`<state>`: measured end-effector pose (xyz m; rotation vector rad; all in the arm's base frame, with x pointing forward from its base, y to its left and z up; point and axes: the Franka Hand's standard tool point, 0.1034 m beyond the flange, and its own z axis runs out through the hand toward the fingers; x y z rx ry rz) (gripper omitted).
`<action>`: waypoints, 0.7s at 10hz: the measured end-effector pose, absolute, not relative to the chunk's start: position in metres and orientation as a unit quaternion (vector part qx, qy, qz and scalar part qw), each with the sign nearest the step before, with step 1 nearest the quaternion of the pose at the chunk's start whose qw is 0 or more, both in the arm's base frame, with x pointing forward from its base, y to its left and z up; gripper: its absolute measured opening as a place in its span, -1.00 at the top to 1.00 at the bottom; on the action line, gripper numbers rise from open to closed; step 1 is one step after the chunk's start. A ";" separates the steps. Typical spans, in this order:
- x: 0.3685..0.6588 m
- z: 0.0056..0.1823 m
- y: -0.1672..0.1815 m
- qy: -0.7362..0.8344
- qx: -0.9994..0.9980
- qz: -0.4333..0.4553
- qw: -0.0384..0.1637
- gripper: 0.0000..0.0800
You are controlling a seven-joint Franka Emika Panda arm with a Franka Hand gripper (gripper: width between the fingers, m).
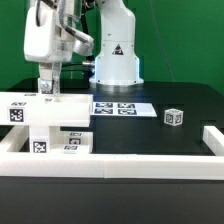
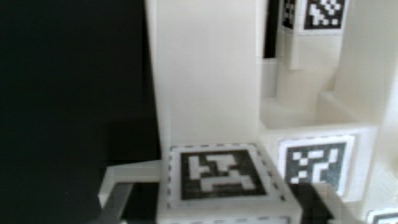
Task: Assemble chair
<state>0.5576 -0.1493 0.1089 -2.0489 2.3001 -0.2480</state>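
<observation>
**Ops:** From my seat, starting at the exterior view's left — the chair (image 1: 45, 125) sits there on the black desk (image 1: 150, 135), a cluster of white tagged blocks pressed into the corner of the white rails (image 1: 120, 165).

**Desk:** And the arm?

**Ops:** Right over that cluster. The fingers (image 1: 48, 92) are down on the top of an upright bar of the chair, drawn together and clamped on it. The wrist view agrees: a tall white bar (image 2: 205, 70) runs up the middle, with a tagged block (image 2: 222, 172) at its near end and another tag beside it.

**Desk:** Anything further along?

**Ops:** Moving right, the marker board (image 1: 118, 108) lies flat near the middle of the desk, right beside the chair. Behind it stands the arm's white base (image 1: 117, 55). Further right — a small tagged cube (image 1: 174, 117), alone on the desk, apart from everything else. Whether it belongs to the chair I cannot tell.
</observation>
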 end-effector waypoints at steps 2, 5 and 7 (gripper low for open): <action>0.557 0.109 -0.149 0.758 -0.647 -0.079 0.027 0.28; 0.557 0.108 -0.149 0.754 -0.652 -0.079 0.024 -0.20; 0.556 0.106 -0.146 0.740 -0.668 -0.074 0.020 -0.59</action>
